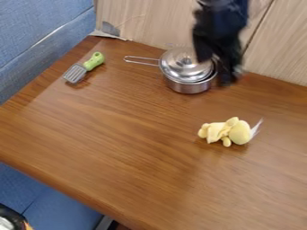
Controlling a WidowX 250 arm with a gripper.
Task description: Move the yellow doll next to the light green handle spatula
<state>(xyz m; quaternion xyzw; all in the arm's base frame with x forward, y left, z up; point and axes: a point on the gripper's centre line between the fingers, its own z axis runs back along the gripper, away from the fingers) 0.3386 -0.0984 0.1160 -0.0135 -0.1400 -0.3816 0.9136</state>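
At the near left corner you have one dark, rounded object (8,218) with a bit of orange on it, cut off by the edge of the view. Blue material (33,29) lies beyond the left side of the brown wooden table (120,143). On the table's far left part you find one spatula (76,73), lying flat, its light green handle pointing far and right, its slotted grey head pointing near and left. One grey, pointed piece (108,33) sits at the far left corner, against the pale wood panel (144,22).

Farther right, near the panel, you see one silver pot (187,86) with one metal lid (180,65) on top; one wire handle (142,60) reaches out to the left. Your one arm (223,11) comes in from the far edge, right of the middle, and its black gripper (219,69) hangs down at the pot's right side, partly in front of it. The gripper is blurred, so you cannot tell whether it is open or closed, nor whether it touches the pot.

Your one yellow doll (225,131) lies on the right part of the table, nearer than the pot and well apart from the spatula, its rounded head to the right beside one white tag (257,128)
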